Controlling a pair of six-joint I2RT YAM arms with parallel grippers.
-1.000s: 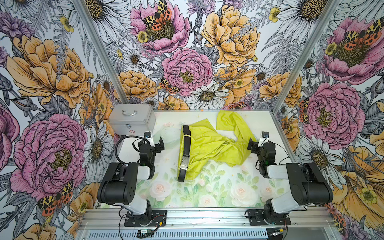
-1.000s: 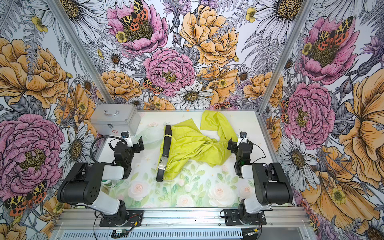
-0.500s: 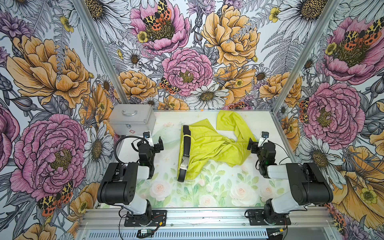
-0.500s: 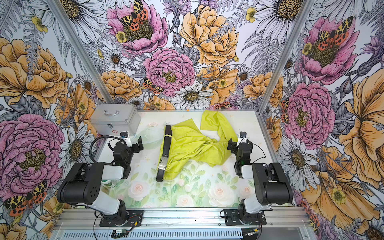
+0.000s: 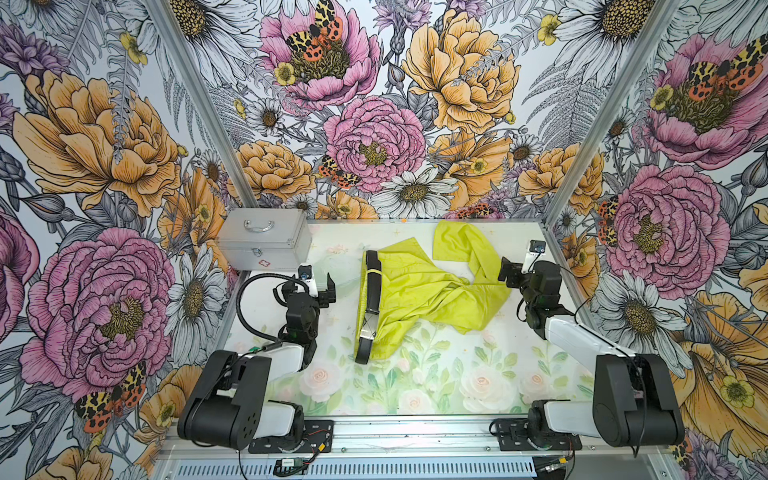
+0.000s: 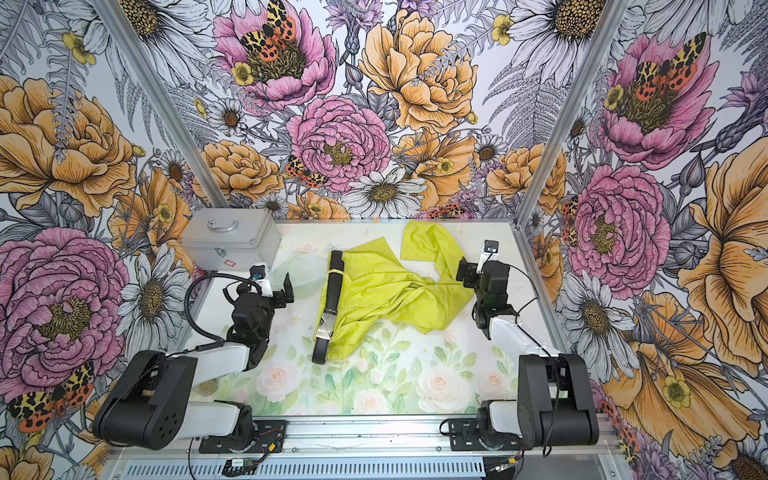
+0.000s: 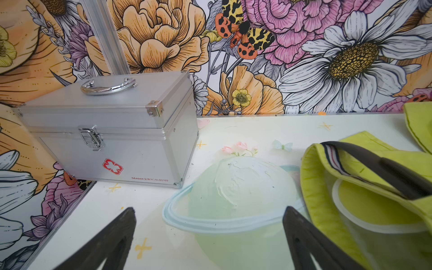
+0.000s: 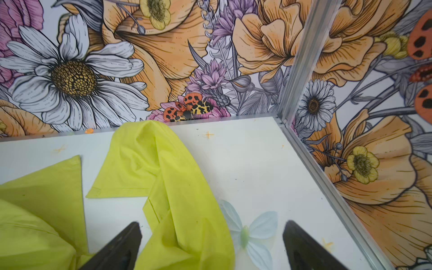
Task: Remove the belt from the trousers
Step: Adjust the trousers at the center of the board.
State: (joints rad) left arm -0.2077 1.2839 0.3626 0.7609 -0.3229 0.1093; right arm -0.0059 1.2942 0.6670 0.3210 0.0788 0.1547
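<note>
The yellow-green trousers (image 5: 428, 291) (image 6: 386, 291) lie crumpled mid-table in both top views. The black belt (image 5: 372, 286) (image 6: 332, 286) runs along their waistband on the left side, its silver buckle (image 5: 368, 328) toward the front. My left gripper (image 5: 308, 287) (image 7: 209, 210) stands open just left of the waistband, above bare table; the belt (image 7: 385, 168) and striped waistband (image 7: 332, 154) show beside one finger. My right gripper (image 5: 524, 270) (image 8: 213, 224) is open at the trousers' right edge, and a trouser leg (image 8: 163, 175) lies on the table under its open fingers.
A silver metal case (image 5: 266, 245) (image 7: 112, 138) stands at the back left corner, close behind my left gripper. Aluminium posts (image 8: 301, 60) and flowered walls close in the table on three sides. A black corrugated cable (image 5: 245, 299) loops off the left arm.
</note>
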